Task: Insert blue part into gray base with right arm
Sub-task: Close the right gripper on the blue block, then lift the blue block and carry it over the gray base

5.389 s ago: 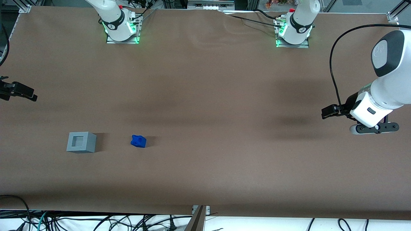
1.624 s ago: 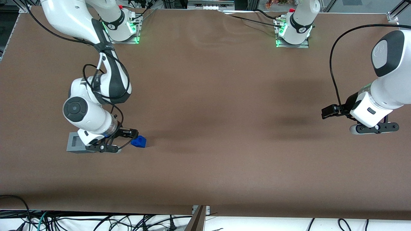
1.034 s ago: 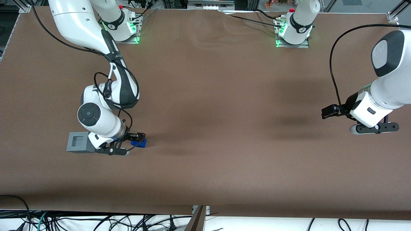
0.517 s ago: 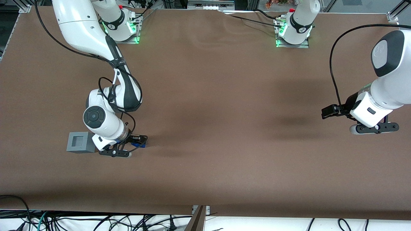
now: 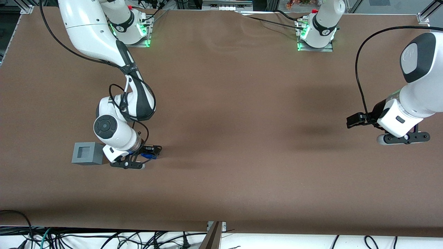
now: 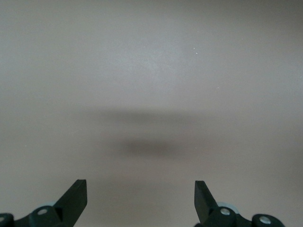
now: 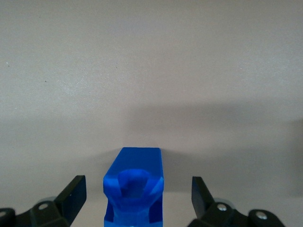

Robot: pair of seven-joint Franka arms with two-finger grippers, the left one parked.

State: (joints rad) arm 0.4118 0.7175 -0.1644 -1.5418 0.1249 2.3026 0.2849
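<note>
Since the frame half a second ago, the right arm (image 5: pixel 104 41) has edged a little farther from the gray base (image 5: pixel 87 153) toward the parked arm's end of the table, so the base now shows whole. Five seconds ago the arm was barely in sight and the blue part (image 5: pixel 149 156) lay uncovered.

That blue part sits on the brown table (image 5: pixel 242 103), near the base and about level with it from the front camera, toward the parked arm's end. In the front view only a sliver of blue shows under the black gripper (image 5: pixel 151 154), which hangs low right over the part. In the right wrist view the blue part (image 7: pixel 134 187) sits between the two black fingers (image 7: pixel 75 191), closer to one finger than the other, with table showing on both sides, so the fingers are spread apart and touch nothing. A rounded hollow shows in the blue part's near face.

The gray base stands upright, its square recess facing up, just beside the arm's white wrist (image 5: pixel 117 135).
</note>
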